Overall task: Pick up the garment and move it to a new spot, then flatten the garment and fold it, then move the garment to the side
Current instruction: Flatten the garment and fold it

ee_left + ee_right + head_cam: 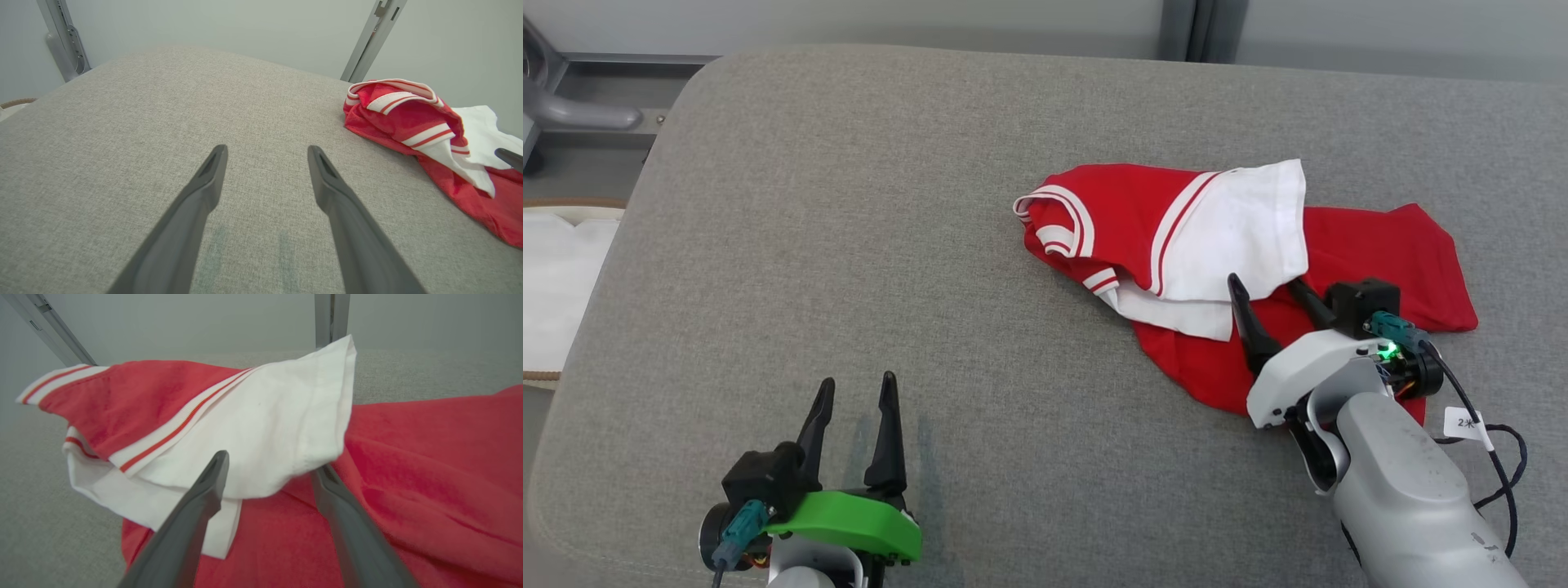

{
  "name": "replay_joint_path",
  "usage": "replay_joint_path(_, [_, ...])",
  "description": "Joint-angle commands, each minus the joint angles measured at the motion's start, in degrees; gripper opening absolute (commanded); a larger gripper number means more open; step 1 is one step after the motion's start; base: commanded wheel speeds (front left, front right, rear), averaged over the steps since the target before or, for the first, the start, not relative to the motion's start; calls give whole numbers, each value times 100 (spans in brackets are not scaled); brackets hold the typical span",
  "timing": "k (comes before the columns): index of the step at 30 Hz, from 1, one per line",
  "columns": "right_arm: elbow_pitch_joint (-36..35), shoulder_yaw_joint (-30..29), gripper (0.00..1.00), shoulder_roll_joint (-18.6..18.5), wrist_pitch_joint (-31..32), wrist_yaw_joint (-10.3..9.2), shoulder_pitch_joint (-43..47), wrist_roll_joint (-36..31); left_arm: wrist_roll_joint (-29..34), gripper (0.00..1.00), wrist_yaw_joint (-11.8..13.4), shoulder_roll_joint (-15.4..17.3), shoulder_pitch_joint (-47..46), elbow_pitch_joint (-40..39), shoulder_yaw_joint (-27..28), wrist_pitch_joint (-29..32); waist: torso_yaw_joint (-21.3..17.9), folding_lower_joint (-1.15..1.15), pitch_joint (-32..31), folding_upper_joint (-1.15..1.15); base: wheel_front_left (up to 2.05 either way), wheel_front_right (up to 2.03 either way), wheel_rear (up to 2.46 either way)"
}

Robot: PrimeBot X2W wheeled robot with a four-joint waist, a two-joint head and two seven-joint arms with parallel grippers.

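Note:
The garment, red with white panels and striped trim, lies crumpled on the grey cushioned surface at centre right. My right gripper hovers open over its near part, fingers pointing at the white flap. In the right wrist view the right gripper straddles the edge of the white flap, and one fingertip is tucked just under it, above the red cloth. My left gripper stands open over bare fabric at the lower left, well apart from the garment. The left gripper holds nothing.
A basket with white cloth sits beyond the surface's left edge. A grey metal frame stands at the back left. A black cable with a paper tag hangs off my right wrist. The wall lies close behind.

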Motion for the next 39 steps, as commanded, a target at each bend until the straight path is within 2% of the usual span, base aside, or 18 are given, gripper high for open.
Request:
replay_joint_path(1, [12,-24,100,-28,-26,-9,-101,8,-42,100,15,8,-24,-10,-16,-2,18,0,17,0,0,0,0])
replay_joint_path(5, [-41,-61,100,-28,-26,-9,-200,-59,-48,100,28,8,-58,-22,-47,-2,50,0,66,0,0,0,0])
replay_joint_path(6, [-75,-64,96,-28,-26,-9,-217,-82,-50,100,33,9,-61,-23,-46,-2,55,0,80,0,0,0,0])
replay_joint_path(7, [-127,-60,45,-27,-26,-9,-228,-93,-51,100,34,9,-65,-21,-40,-2,59,0,91,0,0,0,0])
replay_joint_path(8, [-169,-48,31,-28,-26,-9,-226,-95,-51,100,38,9,-70,-17,-35,-2,61,0,97,0,0,0,0])
replay_joint_path(9, [-202,-24,7,-27,-26,-9,-215,-74,-52,100,40,9,-73,-15,-31,-2,61,0,98,0,0,0,0])
replay_joint_path(10, [-241,4,0,-27,-26,-9,-193,-42,-55,100,46,9,-72,-12,-22,-2,55,0,95,0,0,0,0])
replay_joint_path(18, [-1012,640,0,-26,-26,-9,58,405,-41,100,55,9,-84,7,61,-2,-129,0,-18,0,0,0,0])
replay_joint_path(30, [-2651,2764,0,-25,-26,-9,727,1424,182,100,-14,15,-35,-38,493,-2,-446,0,-394,0,0,0,0])
replay_joint_path(34, [-2810,3504,0,-28,-26,-9,919,1727,241,100,-32,54,27,-71,713,-2,-474,0,-473,0,0,0,0])
replay_joint_path(38, [-2562,4143,0,-29,-23,-9,1074,1925,287,100,-63,62,72,-86,866,-2,-482,0,-498,0,0,0,0])
replay_joint_path(39, [-2447,4294,11,-28,0,-9,1100,1952,295,100,-66,60,79,-81,890,-2,-483,0,-504,0,0,0,0])
